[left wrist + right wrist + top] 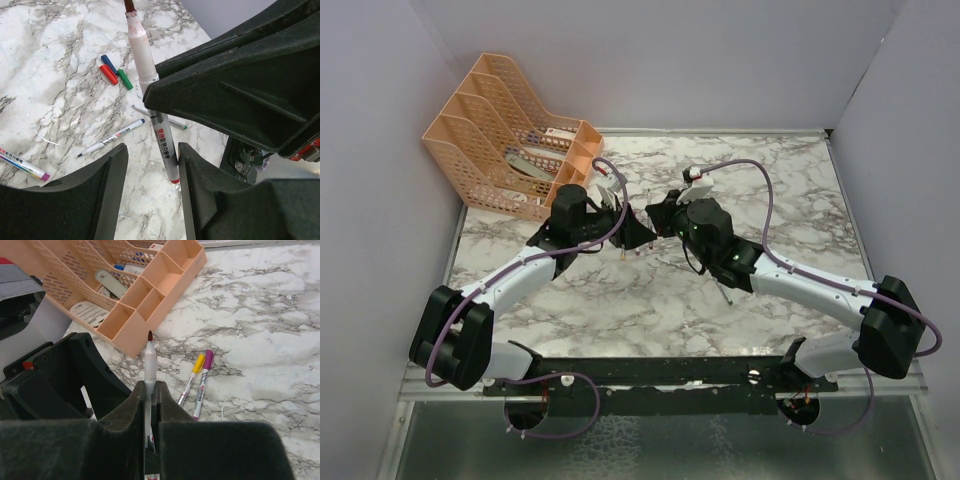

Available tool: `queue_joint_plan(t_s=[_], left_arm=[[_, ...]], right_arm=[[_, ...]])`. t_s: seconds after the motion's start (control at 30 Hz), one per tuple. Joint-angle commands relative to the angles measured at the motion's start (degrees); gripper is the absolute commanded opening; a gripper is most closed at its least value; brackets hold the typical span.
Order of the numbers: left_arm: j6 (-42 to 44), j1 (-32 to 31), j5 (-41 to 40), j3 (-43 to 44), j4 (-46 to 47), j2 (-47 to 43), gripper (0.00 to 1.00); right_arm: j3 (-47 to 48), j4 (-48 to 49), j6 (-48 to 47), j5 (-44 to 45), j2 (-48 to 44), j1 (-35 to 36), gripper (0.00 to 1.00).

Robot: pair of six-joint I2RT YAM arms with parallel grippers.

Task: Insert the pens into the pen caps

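Observation:
My right gripper (150, 386) is shut on a pale uncapped pen (150, 360) with a dark red tip, held pointing up. In the left wrist view this pen (141, 55) runs down between my open left gripper's (152, 148) jaws, its red-banded rear end close against the right finger (192, 170). Both grippers meet over the table's middle, left (635, 235) and right (660, 215). Blue (107, 62), red (108, 75) and green (125, 79) caps lie together on the marble. A dark-tipped pen (112, 137) and a green-tipped pen (167, 120) lie loose. A yellow-capped pen (193, 376) and a purple-capped pen (203, 382) lie side by side.
Orange mesh file trays (510, 150) stand at the back left and hold pale objects; they also show in the right wrist view (150, 295). Grey walls close in the marble table (790, 200) on three sides. Cables loop from both wrists.

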Motion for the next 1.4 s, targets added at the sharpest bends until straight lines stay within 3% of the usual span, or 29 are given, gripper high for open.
queue_joint_plan(t_s=[0.0, 0.2, 0.4, 0.93, 1.03, 1.2, 1.37], left_arm=[[0.1, -0.11, -0.69, 2.01, 1.89, -0.32, 0.47], [0.11, -0.11, -1.4, 2.35, 1.93, -0.66, 0.41], [0.09, -0.11, -2.61, 2.06, 2.22, -1.11, 0.13], [-2.51, -0.1, -4.0, 1.35, 3.8, -0.41, 0.29], [-2.6, -0.11, -4.17, 1.08, 3.91, -0.52, 0.24], [-2.74, -0.11, -4.49, 0.59, 3.91, -0.95, 0.01], [-2.5, -0.11, -6.08, -1.01, 3.84, -2.24, 0.0]], right_arm=[[-0.75, 1.42, 1.33, -1.2, -0.99, 0.22, 0.01], [-1.14, 1.04, 2.07, -1.59, -0.7, 0.26, 0.01], [-1.07, 0.5, 2.3, -2.14, -0.49, 0.22, 0.01], [-1.63, 0.43, 2.88, -3.54, -0.45, 0.22, 0.01], [-1.83, 0.63, 2.87, -3.4, -0.71, 0.22, 0.01], [-2.11, 1.17, 2.43, -3.01, -1.63, 0.24, 0.01], [-2.24, 0.53, 0.29, -0.66, -3.53, 0.22, 0.01]])
